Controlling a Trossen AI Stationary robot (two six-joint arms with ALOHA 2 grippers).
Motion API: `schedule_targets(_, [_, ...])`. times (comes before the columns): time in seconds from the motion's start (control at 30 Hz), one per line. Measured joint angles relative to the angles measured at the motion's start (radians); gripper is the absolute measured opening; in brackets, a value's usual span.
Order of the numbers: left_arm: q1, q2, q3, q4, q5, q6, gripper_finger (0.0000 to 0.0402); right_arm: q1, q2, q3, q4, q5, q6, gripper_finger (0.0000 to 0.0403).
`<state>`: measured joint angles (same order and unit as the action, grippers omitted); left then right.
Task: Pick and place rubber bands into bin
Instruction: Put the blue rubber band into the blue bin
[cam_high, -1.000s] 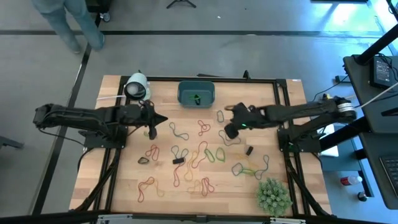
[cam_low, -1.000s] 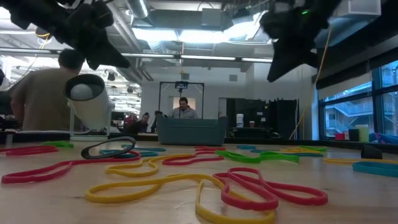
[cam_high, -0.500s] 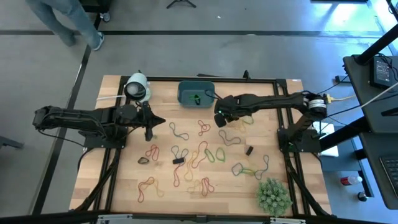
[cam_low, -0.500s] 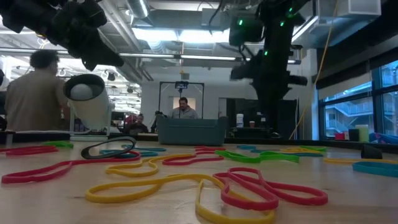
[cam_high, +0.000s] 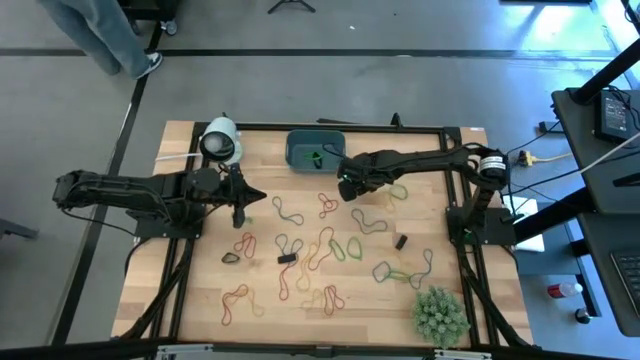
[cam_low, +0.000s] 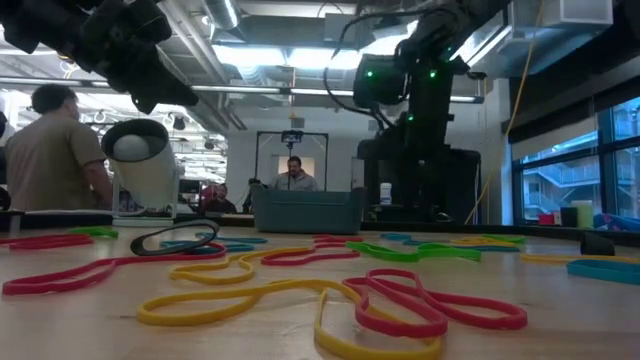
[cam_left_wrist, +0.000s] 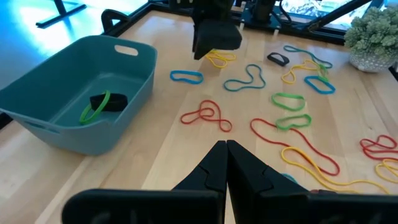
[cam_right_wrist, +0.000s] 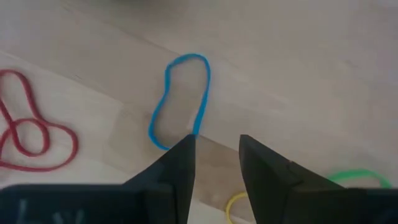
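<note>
Many rubber bands (cam_high: 320, 250) in red, yellow, green and blue lie loose on the wooden table. The teal bin (cam_high: 315, 150) stands at the far middle, with a green band and a dark one (cam_left_wrist: 102, 104) inside. My right gripper (cam_right_wrist: 217, 152) points down, open, just right of the bin. A blue band (cam_right_wrist: 180, 99) lies flat on the table just ahead of its fingertips, outside the gap between them. My left gripper (cam_left_wrist: 225, 149) hovers shut at the left (cam_high: 262, 192), above the table.
A white roll (cam_high: 220, 140) stands at the far left. A spiky green plant (cam_high: 440, 315) sits at the near right corner. Small dark pieces (cam_high: 400, 241) lie among the bands. Black rails frame the table. A person (cam_low: 55, 150) stands beyond the table.
My right gripper has swung toward the table's left and far edge, to just beside the bin. It has come down close to the table and tipped to point more steeply down. The bands lie as before.
</note>
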<state>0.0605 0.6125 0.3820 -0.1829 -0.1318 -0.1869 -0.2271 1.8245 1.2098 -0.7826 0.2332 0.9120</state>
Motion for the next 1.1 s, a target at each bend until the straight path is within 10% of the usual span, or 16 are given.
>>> schedule_targets(0.6, [0.0,0.0,0.0,-0.004,0.048,-0.001,0.0002,-0.005,0.141,0.006,0.085,-0.067,0.03,0.0117])
schedule_targets(1.1, [0.0,0.0,0.0,0.0,0.037,0.0,0.0002,0.059,0.05,-0.006,-0.038,-0.128,0.012,0.0005])
